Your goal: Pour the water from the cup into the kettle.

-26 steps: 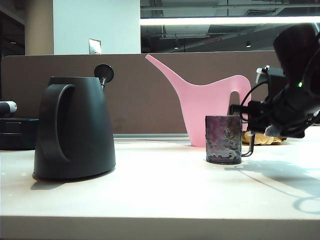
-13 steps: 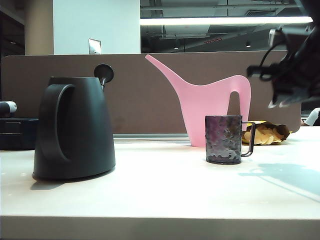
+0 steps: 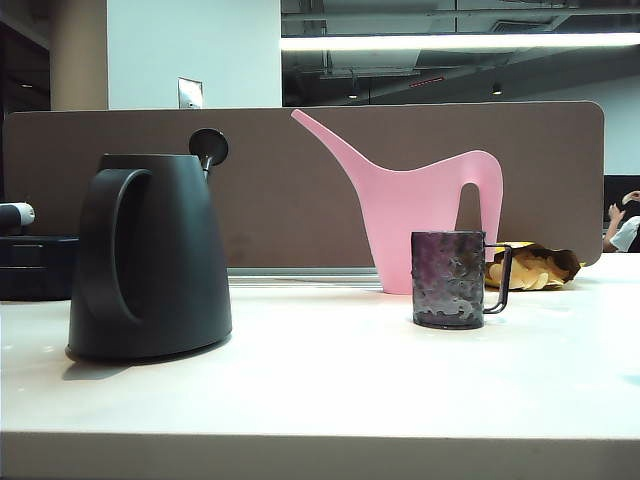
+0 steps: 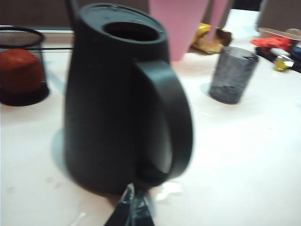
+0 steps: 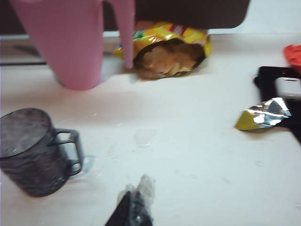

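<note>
2 grippers sit off the cup (image 3: 447, 279), which stands right of the kettle (image 3: 150, 258). Right gripper (image 5: 134, 207) hovers near it, fingers pressed together, empty; left gripper (image 4: 134, 207), just beside the kettle, seems closed. Risk: pushing the cup over with shut fingers. Pink can (image 3: 420, 215) and snack bag (image 5: 167, 49) crowd behind.

Kettle (image 3: 150, 260) toward the table's (image 3: 320, 390) left edge, cup (image 3: 448, 279) standing well apart toward the right edge, watering can (image 3: 420, 215) behind the cup, snack bag (image 3: 535, 266) beside it near the back edge
</note>
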